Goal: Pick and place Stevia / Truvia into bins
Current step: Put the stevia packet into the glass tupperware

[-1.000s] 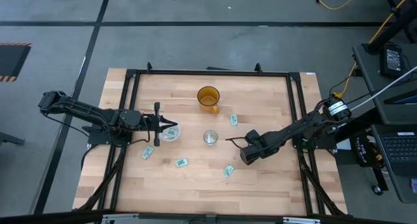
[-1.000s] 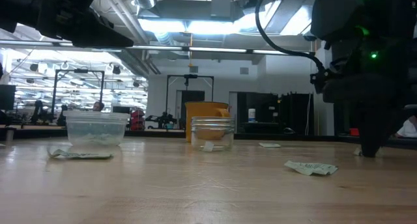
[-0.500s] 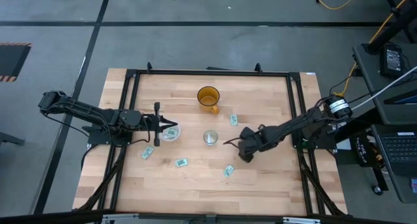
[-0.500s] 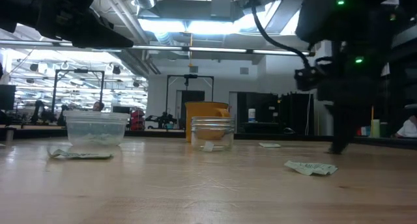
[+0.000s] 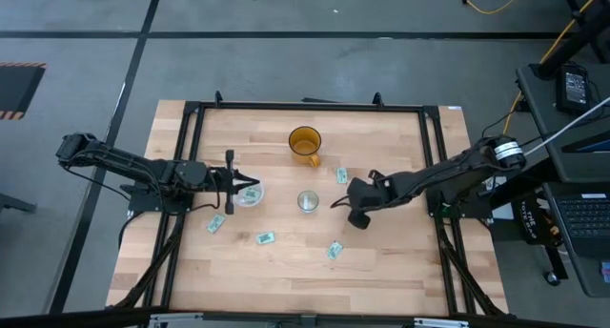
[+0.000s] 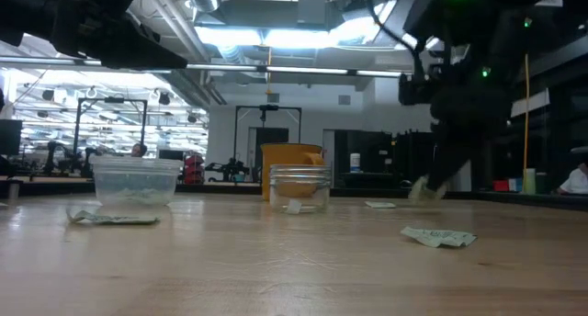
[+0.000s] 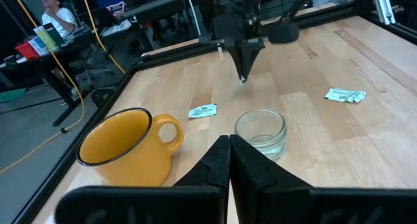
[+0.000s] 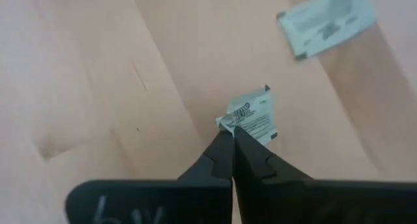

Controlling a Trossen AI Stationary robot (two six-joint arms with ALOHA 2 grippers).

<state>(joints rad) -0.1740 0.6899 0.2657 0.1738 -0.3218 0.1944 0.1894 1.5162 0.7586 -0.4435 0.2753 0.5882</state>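
Pale green and white Stevia sachets lie flat on the wooden table. The clear shallow cup stands left of the smaller silvery cup. My right gripper hovers just right of the small cup, shut on one sachet. My left gripper is shut over the clear cup; nothing shows between its fingers. My right gripper pinches one sachet by a corner between its two fingertips, coming from above and slanting down. The rest of the sachet sticks out past the tips, lifted clear of the table.
An amber mug with a handle stands toward the far edge, behind the small cup. A dark metal frame runs around the tabletop. Bare wood lies toward the near edge.
My right gripper has moved toward the table's left and a little toward its far edge, closing on the small silvery cup, staying shut on the sachet. The left arm has kept still.
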